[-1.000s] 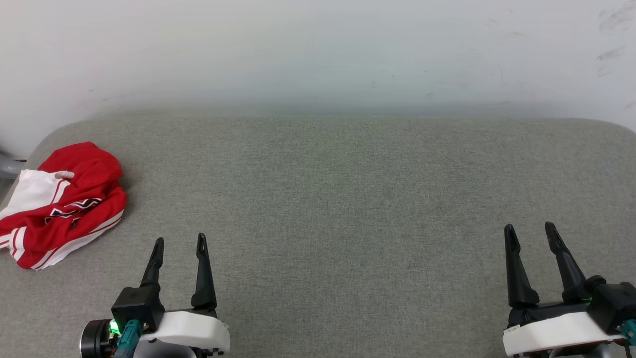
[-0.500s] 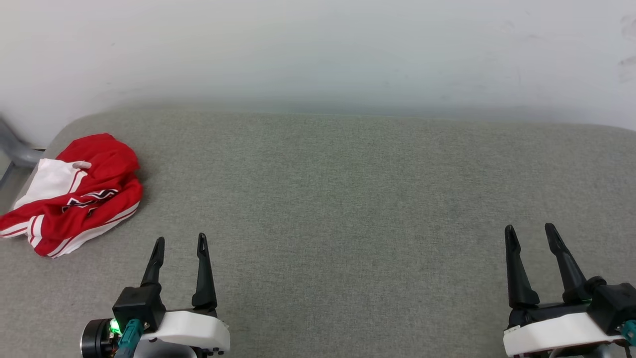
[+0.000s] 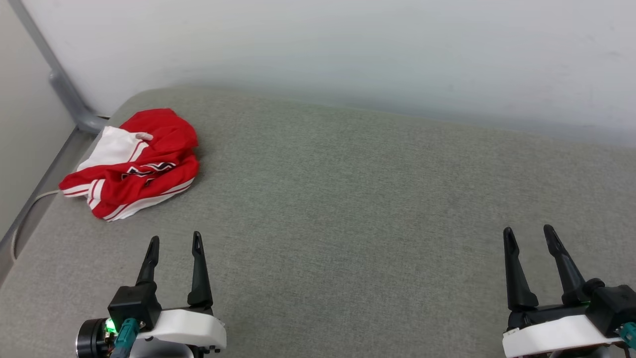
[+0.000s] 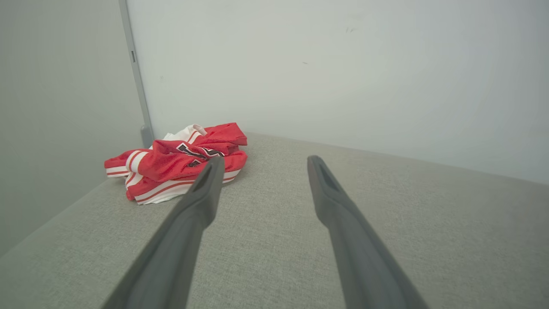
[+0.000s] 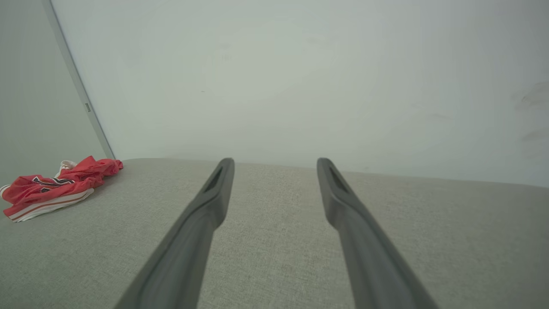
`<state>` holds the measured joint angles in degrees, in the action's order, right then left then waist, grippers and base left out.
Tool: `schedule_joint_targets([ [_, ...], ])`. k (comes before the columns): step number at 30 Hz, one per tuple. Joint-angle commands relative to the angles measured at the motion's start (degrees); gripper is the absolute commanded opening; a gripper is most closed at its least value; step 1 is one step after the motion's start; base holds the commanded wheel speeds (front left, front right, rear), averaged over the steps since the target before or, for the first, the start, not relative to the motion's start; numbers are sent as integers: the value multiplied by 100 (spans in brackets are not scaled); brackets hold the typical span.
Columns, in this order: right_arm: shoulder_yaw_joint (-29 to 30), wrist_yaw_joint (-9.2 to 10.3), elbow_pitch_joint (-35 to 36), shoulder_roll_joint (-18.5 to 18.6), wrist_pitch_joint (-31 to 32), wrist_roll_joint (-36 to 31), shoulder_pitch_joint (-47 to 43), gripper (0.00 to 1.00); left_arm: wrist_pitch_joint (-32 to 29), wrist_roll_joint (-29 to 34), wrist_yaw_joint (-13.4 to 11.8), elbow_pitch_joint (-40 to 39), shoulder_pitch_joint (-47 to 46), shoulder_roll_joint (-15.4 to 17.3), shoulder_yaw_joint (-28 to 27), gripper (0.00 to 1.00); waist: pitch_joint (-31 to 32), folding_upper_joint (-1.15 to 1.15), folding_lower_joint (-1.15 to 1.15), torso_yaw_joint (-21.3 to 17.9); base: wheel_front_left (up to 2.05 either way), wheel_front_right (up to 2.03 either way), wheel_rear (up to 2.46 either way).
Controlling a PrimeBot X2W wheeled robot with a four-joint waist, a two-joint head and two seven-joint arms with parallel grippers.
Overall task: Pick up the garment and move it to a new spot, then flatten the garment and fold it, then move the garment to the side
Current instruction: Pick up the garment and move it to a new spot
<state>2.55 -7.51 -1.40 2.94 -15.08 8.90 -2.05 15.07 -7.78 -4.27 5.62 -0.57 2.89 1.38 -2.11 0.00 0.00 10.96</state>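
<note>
Red garment (image 3: 134,161) bunched at ten o'clock, untouched.
Left gripper (image 3: 175,236) and right gripper (image 3: 527,228) spread wide, empty, probably staged for pickup.

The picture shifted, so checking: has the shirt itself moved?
No. The shirt still lies at the same far-left corner of the pad; the camera turned.
</note>
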Motion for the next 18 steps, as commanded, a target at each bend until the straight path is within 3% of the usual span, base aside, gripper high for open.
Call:
schedule_joint_targets([
  [1, -4, 4, 22, -11, -14, -6, -15, 100, 16, 10, -4, -8, -67, -3, -17, 100, -10, 0, 0, 170, 0, 0, 0],
  [18, -57, 4, 38, -11, -14, 6, -57, 100, 16, 18, -18, -8, 6, -3, -157, 100, -22, 0, 0, 1295, 0, 0, 0],
])
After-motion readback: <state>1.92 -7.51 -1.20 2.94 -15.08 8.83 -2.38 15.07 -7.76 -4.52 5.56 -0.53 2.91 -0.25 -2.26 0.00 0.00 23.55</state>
